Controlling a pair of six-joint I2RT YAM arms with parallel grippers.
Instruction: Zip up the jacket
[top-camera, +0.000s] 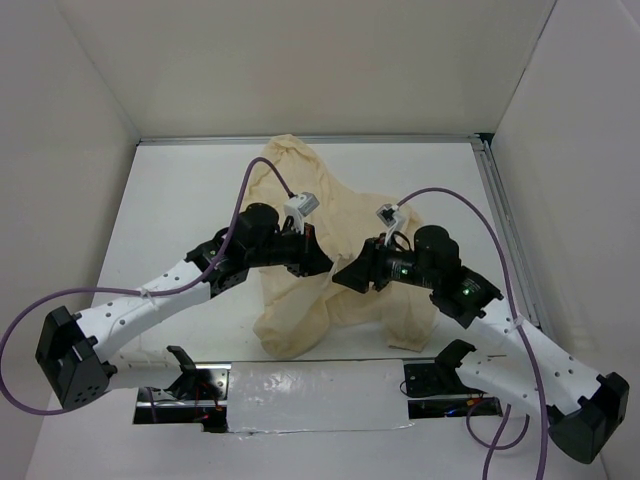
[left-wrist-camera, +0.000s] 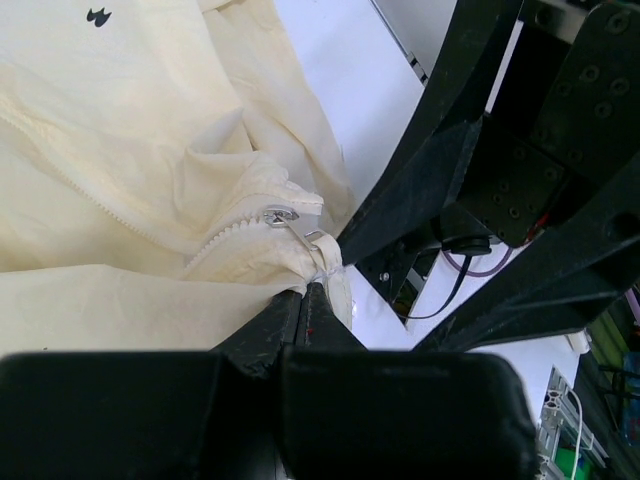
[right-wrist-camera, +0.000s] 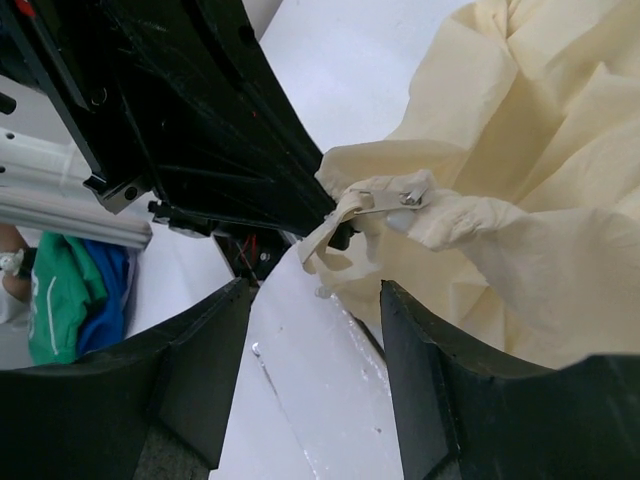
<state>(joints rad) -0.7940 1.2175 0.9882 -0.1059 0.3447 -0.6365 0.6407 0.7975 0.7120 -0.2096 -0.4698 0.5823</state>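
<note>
1. Jacket (top-camera: 330, 260) lies crumpled mid-tabletop (top-camera: 180, 200), its centre hidden beneath both arms.
2. Left gripper (left-wrist-camera: 308, 290): fingers pressed together, pinching fabric beside the zipper slider (left-wrist-camera: 280, 215).
3. Right gripper (right-wrist-camera: 315, 290): fingers spread apart, holding nothing.

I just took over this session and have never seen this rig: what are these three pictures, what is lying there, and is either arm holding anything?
Two robot arms work over a white table. The overhead view looks down from behind them; the other two come from cameras on each wrist. A cream jacket lies crumpled between the arms. The left gripper is shut, pinching the jacket's bottom hem just below the metal zipper slider. The right gripper is open and holds nothing; it faces that same zipper end from the opposite side. The zipper looks mostly undone.
</note>
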